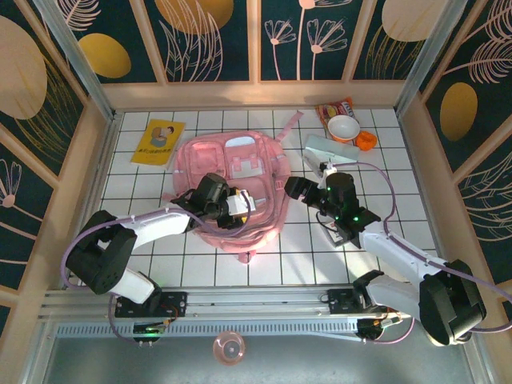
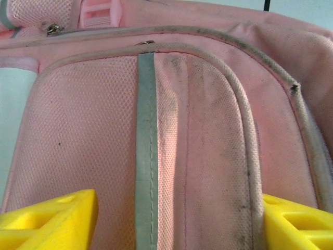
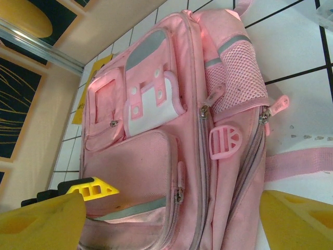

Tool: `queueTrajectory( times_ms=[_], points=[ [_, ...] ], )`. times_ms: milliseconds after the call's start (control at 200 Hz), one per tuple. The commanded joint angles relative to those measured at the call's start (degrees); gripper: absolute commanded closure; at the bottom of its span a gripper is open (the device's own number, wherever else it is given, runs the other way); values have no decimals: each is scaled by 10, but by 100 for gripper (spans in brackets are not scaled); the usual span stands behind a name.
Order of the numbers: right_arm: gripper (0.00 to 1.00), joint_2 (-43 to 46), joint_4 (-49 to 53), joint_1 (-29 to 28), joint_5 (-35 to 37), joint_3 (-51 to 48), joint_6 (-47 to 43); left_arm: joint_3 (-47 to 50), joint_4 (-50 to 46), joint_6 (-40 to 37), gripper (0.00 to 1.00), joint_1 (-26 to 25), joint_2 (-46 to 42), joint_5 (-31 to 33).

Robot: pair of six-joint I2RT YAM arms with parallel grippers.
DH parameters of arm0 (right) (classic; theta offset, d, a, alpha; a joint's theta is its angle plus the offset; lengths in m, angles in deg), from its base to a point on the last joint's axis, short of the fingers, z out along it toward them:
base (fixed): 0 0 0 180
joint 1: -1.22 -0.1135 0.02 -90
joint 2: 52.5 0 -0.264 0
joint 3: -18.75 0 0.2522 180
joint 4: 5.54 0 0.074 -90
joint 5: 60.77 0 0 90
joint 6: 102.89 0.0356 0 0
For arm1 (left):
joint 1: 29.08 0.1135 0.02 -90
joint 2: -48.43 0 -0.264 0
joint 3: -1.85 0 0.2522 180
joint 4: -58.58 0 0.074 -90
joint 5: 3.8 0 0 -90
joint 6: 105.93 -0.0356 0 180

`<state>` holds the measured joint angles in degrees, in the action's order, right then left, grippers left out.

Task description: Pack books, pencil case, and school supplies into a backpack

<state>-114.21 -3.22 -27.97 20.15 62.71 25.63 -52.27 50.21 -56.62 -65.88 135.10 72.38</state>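
We see the pink backpack in the middle of the table. The left claw hangs over its near end, jaws apart; the right claw is beside its right edge, jaws wide too.

A white bowl touches a red-orange snack packet, a small orange object just beside it.
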Motion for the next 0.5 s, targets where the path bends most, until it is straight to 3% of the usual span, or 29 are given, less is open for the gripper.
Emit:
queueTrajectory(
  times_ms=[0,85,180,240,305,415,495],
  points=[
    [13,-2,-17,1,-1,-7,2,14,28,-5,26,-1,8,45],
    [13,-1,-18,1,0,-8,3,18,16,-11,20,-3,13,55],
    [13,-1,-19,1,0,-9,4,26,20,-14,24,-7,17,67],
    [13,-1,-20,1,0,-11,3,32,34,-12,39,-8,14,80],
    [13,-2,-21,1,2,-13,0,34,46,-8,63,-8,4,81],
    [13,-3,-13,2,6,-13,-29,37,55,7,97,-8,-41,40],
    [15,-8,-5,7,-3,-8,-75,38,55,22,100,-2,-82,-3]
  ],
)
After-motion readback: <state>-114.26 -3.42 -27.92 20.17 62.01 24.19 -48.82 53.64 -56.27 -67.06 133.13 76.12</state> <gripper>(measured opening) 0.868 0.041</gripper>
